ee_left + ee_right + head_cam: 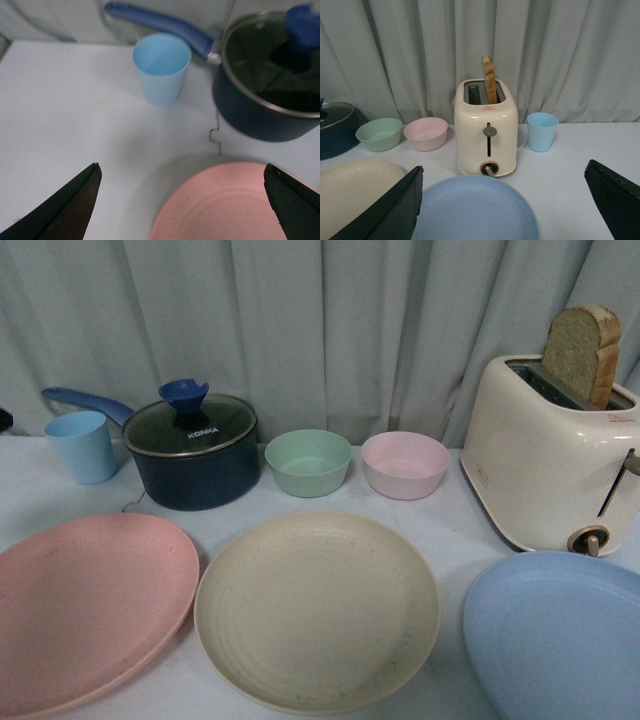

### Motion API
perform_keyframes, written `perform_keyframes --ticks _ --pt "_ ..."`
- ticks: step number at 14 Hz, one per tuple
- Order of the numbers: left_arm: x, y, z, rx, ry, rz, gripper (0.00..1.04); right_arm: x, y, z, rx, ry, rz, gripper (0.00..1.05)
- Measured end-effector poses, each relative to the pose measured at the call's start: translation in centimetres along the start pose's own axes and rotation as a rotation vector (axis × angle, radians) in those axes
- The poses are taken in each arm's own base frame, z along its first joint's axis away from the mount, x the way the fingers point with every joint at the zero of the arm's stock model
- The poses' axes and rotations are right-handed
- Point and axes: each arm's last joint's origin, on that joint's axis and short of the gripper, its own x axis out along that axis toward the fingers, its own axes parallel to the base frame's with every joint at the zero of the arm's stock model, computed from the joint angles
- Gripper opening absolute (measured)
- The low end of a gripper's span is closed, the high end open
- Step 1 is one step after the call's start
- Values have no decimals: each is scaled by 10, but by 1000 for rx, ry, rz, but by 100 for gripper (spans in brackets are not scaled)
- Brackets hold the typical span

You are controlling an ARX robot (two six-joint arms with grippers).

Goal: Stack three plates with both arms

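Observation:
Three plates lie side by side on the white table in the front view: the pink plate point(85, 605) at the left, the cream-beige plate point(317, 608) in the middle, the light blue plate point(560, 635) at the right. Only the tip of my left gripper shows at the left edge of the front view. My left gripper point(182, 200) is open and empty up by the far left rim of the pink plate point(225, 205). My right gripper point(502, 200) is open and empty above the light blue plate point(475, 210), with the cream-beige plate point(355, 187) beside it.
A dark blue lidded saucepan point(195, 450) with a blue handle, a light blue cup point(80, 445), a green bowl point(308, 462) and a pink bowl point(404, 464) stand behind the plates. A cream toaster point(550, 465) with bread stands behind the blue plate. Another blue cup point(542, 131) stands beside the toaster.

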Motion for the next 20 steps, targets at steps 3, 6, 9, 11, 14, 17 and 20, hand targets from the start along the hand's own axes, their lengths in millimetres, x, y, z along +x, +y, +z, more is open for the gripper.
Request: perform_keyframes --ticks 3,6,9,11,14,17,20 --pt "31 39 -26 -3 119 28 98 0 0 0 0 0 0 98" --pt "32 66 -46 0 149 32 98 0 0 0 0 0 0 98" --pt "37 83 -82 -39 216 42 98 0 0 0 0 0 0 98" --pt "37 80 -100 -59 223 4 98 0 0 0 0 0 0 98" --pt "44 73 -110 -109 214 -65 98 0 0 0 0 0 0 98" --pt "45 65 -117 -112 226 -93 98 0 0 0 0 0 0 98" --pt "47 62 -121 -105 240 -91 98 0 0 0 0 0 0 98"
